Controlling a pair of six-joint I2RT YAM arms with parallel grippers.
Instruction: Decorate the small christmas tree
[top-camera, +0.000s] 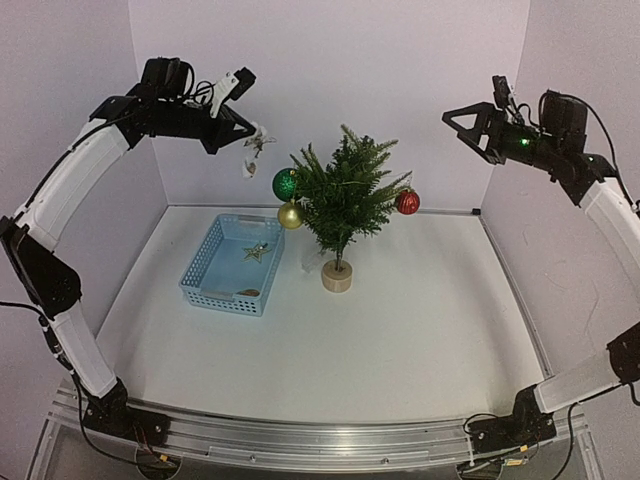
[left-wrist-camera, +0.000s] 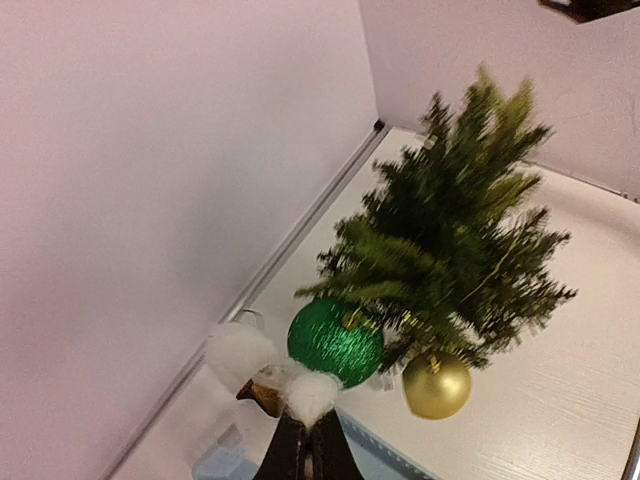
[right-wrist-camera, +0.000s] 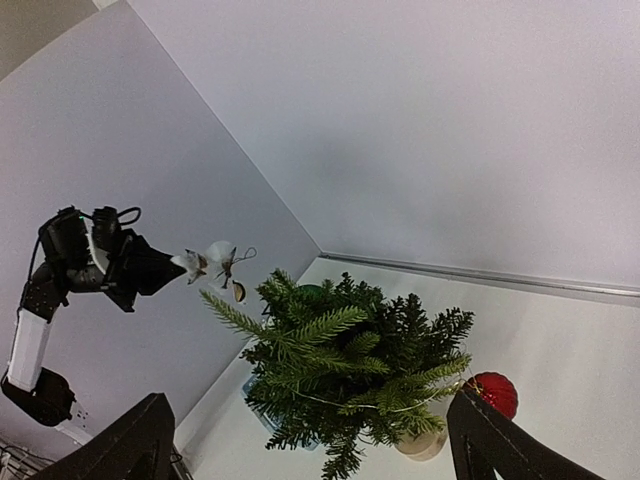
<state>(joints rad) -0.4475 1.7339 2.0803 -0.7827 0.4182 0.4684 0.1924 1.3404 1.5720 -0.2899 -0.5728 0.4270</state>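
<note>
While the small christmas tree (top-camera: 343, 195) stands just ahead of and below the left claw (top-camera: 250, 137), which is clamped tight on a white fluffy ornament (top-camera: 256, 150), the green ball (top-camera: 285, 184) and gold ball (top-camera: 291, 215) hang on the nearest branches. Nudging them could tip the light tree, or the ornament could miss a twig and drop. A blue basket (top-camera: 222, 303) sits beneath that claw. The right claw (top-camera: 468, 132) gapes wide, empty, beyond the red ball (top-camera: 407, 202).
</note>
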